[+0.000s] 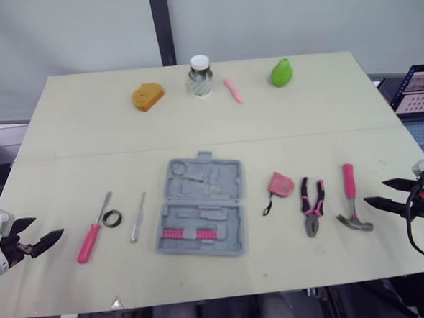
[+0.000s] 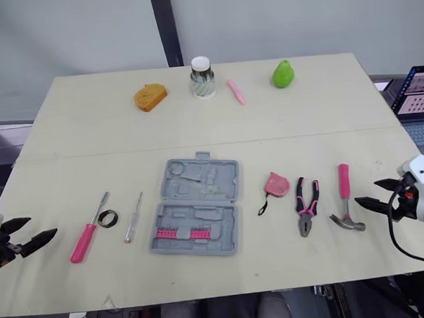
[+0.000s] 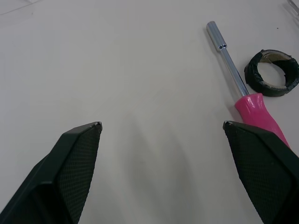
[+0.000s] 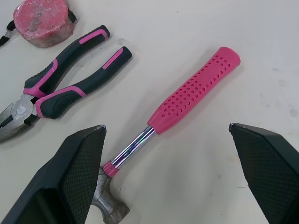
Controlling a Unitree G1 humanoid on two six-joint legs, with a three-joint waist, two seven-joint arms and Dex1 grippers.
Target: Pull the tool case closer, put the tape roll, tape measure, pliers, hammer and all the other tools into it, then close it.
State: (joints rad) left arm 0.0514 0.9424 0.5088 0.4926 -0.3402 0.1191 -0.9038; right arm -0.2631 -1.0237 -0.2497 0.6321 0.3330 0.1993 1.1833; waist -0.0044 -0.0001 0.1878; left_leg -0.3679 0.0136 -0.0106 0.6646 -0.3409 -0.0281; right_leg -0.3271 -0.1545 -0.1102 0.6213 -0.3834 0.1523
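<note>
An open grey tool case (image 1: 200,206) lies in the middle of the table with a pink bit strip in its near half. Left of it lie a small screwdriver (image 1: 137,217), a black tape roll (image 1: 112,218) and a pink-handled nut driver (image 1: 92,231). Right of it lie a pink tape measure (image 1: 280,184), pink-and-black pliers (image 1: 313,205) and a pink-handled hammer (image 1: 352,198). My left gripper (image 1: 31,234) stands open at the table's left edge, short of the nut driver (image 3: 243,88) and the tape roll (image 3: 272,73). My right gripper (image 1: 383,194) stands open beside the hammer (image 4: 187,105), holding nothing.
Along the far side of the table (image 1: 67,139) stand an orange sponge-like piece (image 1: 147,96), a jar with a white lid (image 1: 200,76), a pink marker (image 1: 234,90) and a green pear (image 1: 281,72). A laptop (image 1: 416,89) sits off the right edge.
</note>
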